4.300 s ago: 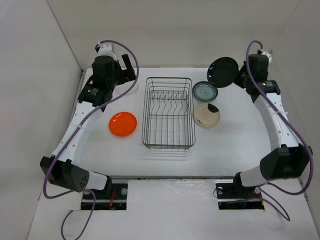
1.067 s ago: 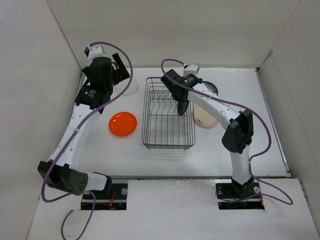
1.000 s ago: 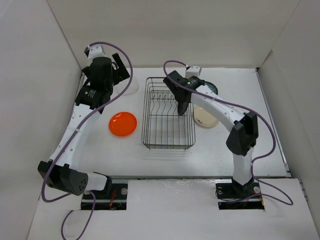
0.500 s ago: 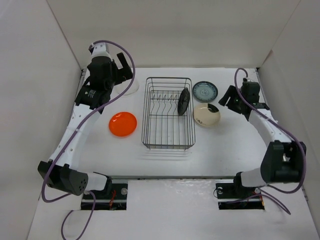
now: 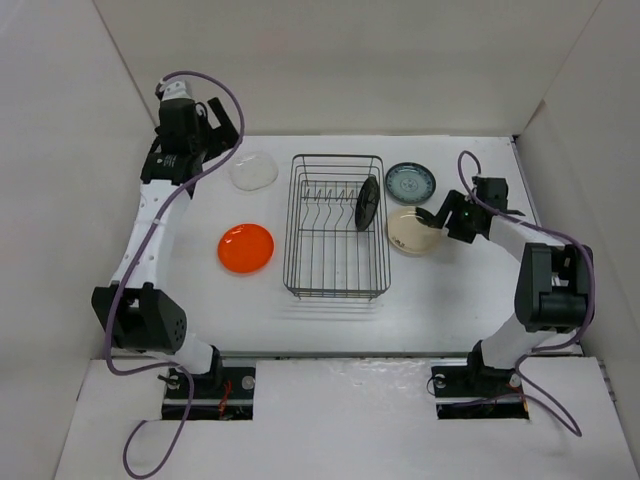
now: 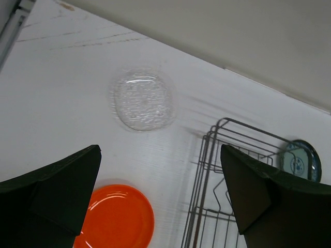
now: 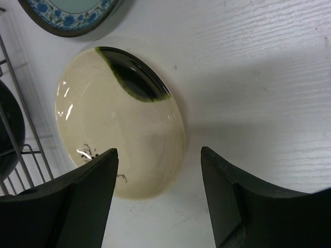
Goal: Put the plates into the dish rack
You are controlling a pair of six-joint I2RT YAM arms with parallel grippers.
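- Top external: the dish rack [image 5: 335,262] sits mid-table. The black plate [image 5: 368,203] stands on edge inside it against the right wall; you cannot tell which slot.
- Right wrist: the rack and black plate show only as slivers at the left edge, and the teal plate [image 7: 72,13] is cut off at the top.
- The cream plate [image 7: 121,124] lies flat just right of the rack. It has a dark patch on its rim and a small mark too fine to read.
- Right gripper [image 7: 158,155]: jaws apart, either side of the cream plate's near rim; contact not discernible.
- Left gripper [image 6: 159,152]: jaws wide apart, holding nothing, raised over the back-left corner.
- The clear plate [image 6: 143,99] reads faintly against the white table [image 5: 300,320]. The orange plate [image 6: 116,217] is part-hidden by a finger.
- Bare table separates the orange plate from the rack's left wall.
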